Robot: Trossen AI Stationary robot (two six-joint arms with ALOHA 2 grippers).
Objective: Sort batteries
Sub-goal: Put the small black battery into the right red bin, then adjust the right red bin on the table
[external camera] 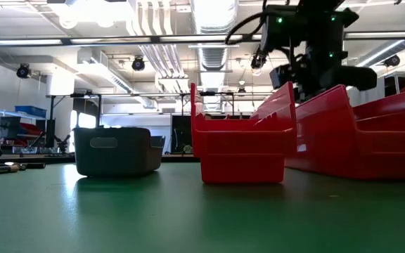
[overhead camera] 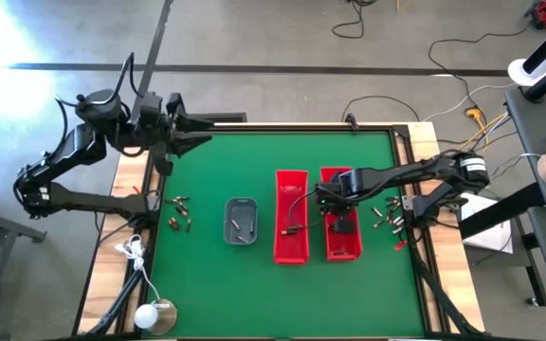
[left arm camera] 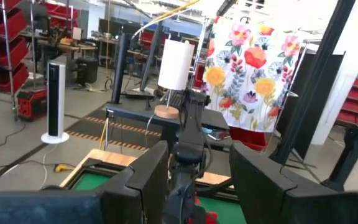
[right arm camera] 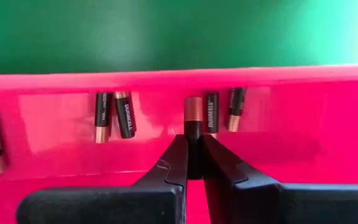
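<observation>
Right gripper [overhead camera: 343,210] over the right red bin [overhead camera: 341,248], left gripper [overhead camera: 200,133] idle at the table's [overhead camera: 207,284] far-left corner.

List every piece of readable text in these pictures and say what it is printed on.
"DURACELL": on a battery lying in the red bin, running along its dark body.
"DURACELL": on the battery beside the one held by the right gripper; less sharp.
The print on the other batteries in the bin is too blurred to read.
The high, low and left wrist views show no legible text.
</observation>
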